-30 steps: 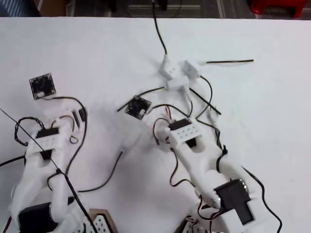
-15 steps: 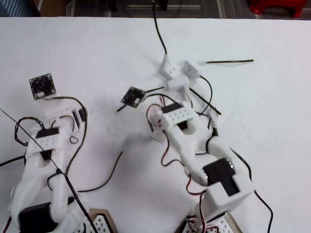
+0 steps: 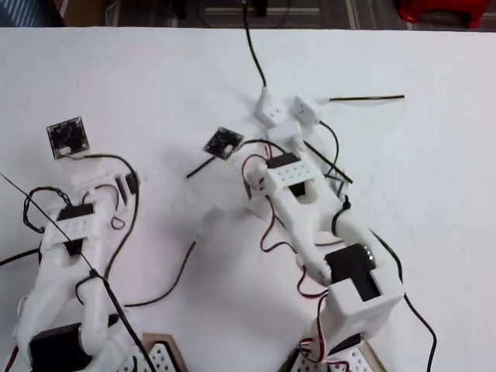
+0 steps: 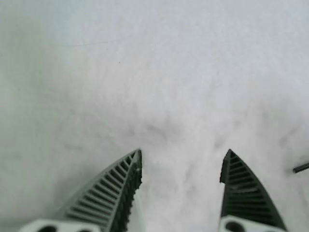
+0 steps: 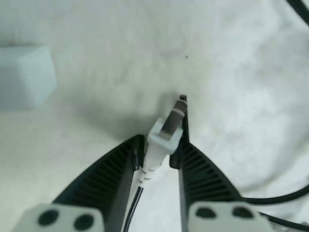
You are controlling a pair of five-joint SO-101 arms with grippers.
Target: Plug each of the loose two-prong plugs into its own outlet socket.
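While the right jaws clench a white two-prong plug (image 5: 165,133) by its body, prongs forward over the bench (image 5: 96,29), a white outlet block (image 5: 25,76) sits near; the left jaws hang spread over the bench.

The white table (image 3: 434,194) spans almost the whole high view, its surface matt and lightly mottled, and its far edge runs straight across near the top of that view. Beyond that edge lies a dark strip of floor (image 3: 364,14), with a red object (image 3: 434,11) at the right end, a blue ribbed object (image 3: 23,11) at the left corner, a brown object (image 3: 81,9) just beside it, and a grey bar (image 3: 294,11) near the middle. At the near edge a brown-edged board (image 3: 172,350) lies on the table, partly cut off.
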